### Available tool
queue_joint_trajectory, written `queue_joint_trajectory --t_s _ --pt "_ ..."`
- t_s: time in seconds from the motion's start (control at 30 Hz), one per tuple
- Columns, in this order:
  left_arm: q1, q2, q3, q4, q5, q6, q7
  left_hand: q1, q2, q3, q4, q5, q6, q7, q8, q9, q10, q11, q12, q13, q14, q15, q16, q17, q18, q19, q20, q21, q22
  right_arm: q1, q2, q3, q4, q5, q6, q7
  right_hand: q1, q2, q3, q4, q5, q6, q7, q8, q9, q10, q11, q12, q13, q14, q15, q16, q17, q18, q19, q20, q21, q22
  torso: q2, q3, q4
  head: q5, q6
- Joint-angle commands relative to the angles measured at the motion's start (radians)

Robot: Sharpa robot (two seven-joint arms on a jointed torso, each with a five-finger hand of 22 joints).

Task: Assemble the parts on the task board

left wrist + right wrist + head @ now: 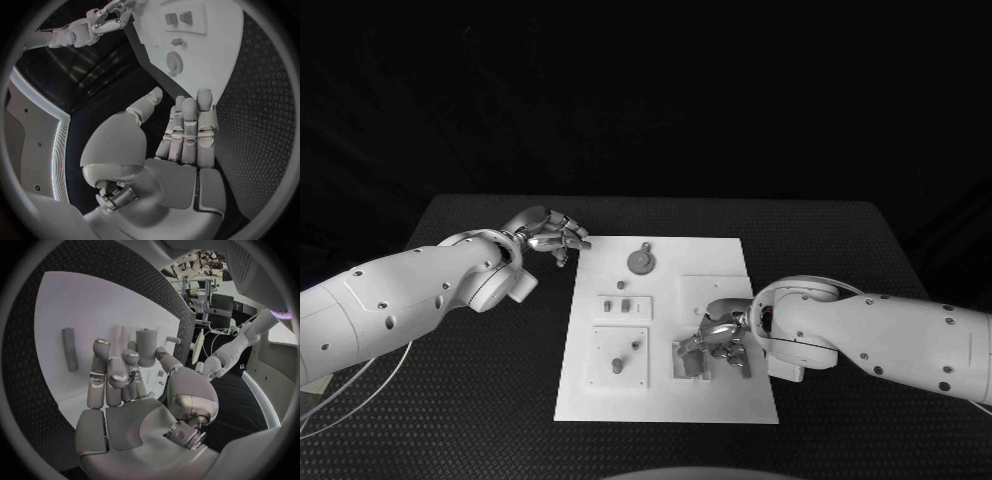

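Right hand [720, 340] hovers low over the near right part of the task board [718, 255], fingers closed, most likely on the upright grey peg [145, 347] at its fingertips, so I judge it is about to release that part, which calls for opening the fingers around the peg. Left hand [548, 236] waits empty, fingers apart, off the board's far left corner, leaving open room across the middle of the board, though the small fixtures [625, 305] to the right hand's left sit close.
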Motion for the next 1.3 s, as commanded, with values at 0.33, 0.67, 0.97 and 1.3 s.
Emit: queue_joint_trajectory --t_s 0.33,0.67,0.97,1.3 --pt "0.001 0.0 0.001 0.004 0.002 0.01 0.005 -0.013 0.0 0.001 0.007 -0.004 0.0 0.004 0.004 -0.001 -0.014 0.009 0.005 0.002 0.007 0.0 -0.006 0.001 0.08 0.007 -0.003 -0.006 0.002 -0.004 0.004 -0.003 -0.004 -0.012 0.033 -0.002 0.001 0.013 0.004 0.0 0.004 0.004 0.002 -0.001 0.001 0.007 0.0 -0.004 0.0 0.002 -0.007 0.001 -0.001 0.026 0.0 -0.001 -0.001 0.019 0.0 -0.0005 0.0003 0.001 -0.001" --pt "0.001 -0.001 0.001 0.003 0.002 0.012 0.005 -0.013 0.0 0.001 0.007 -0.004 0.0 0.004 0.004 -0.001 -0.014 0.009 0.005 0.002 0.007 0.0 -0.006 0.001 0.08 0.007 -0.003 -0.006 0.002 -0.005 0.005 -0.003 -0.007 -0.012 0.026 -0.001 -0.064 -0.082 -0.039 0.018 -0.007 -0.006 0.006 -0.007 -0.002 0.002 0.006 -0.007 -0.002 -0.002 -0.003 -0.002 -0.002 0.018 -0.006 0.008 -0.004 0.018 0.0 -0.0001 0.0002 0.0 -0.002" --pt "0.001 -0.001 0.001 0.003 0.002 0.012 0.005 -0.013 0.0 0.001 0.007 -0.004 0.0 0.004 0.004 -0.001 -0.014 0.009 0.005 0.002 0.007 0.0 -0.006 0.001 0.08 0.007 -0.003 -0.006 0.002 -0.005 0.004 -0.003 -0.011 -0.015 0.012 0.002 -0.077 -0.093 -0.031 0.037 0.005 -0.009 0.007 -0.009 -0.003 0.0 0.003 -0.01 -0.003 -0.003 -0.003 -0.005 -0.004 0.022 -0.007 0.005 -0.007 0.016 0.0 0.0001 0.0 0.0 0.0" --pt "0.001 0.0 0.001 0.002 0.002 0.012 0.005 -0.013 0.001 0.001 0.007 -0.004 0.0 0.004 0.003 -0.001 -0.015 0.009 0.005 0.002 0.008 0.0 -0.006 0.001 0.081 0.007 -0.003 -0.006 0.002 -0.005 -0.002 -0.003 -0.007 -0.038 0.004 0.016 -0.097 -0.129 -0.026 0.06 0.01 -0.01 0.006 -0.011 -0.003 -0.002 0.004 -0.012 -0.004 -0.005 -0.004 -0.007 -0.005 0.026 -0.008 0.003 -0.01 0.014 0.0 0.0 0.0002 -0.001 0.0"
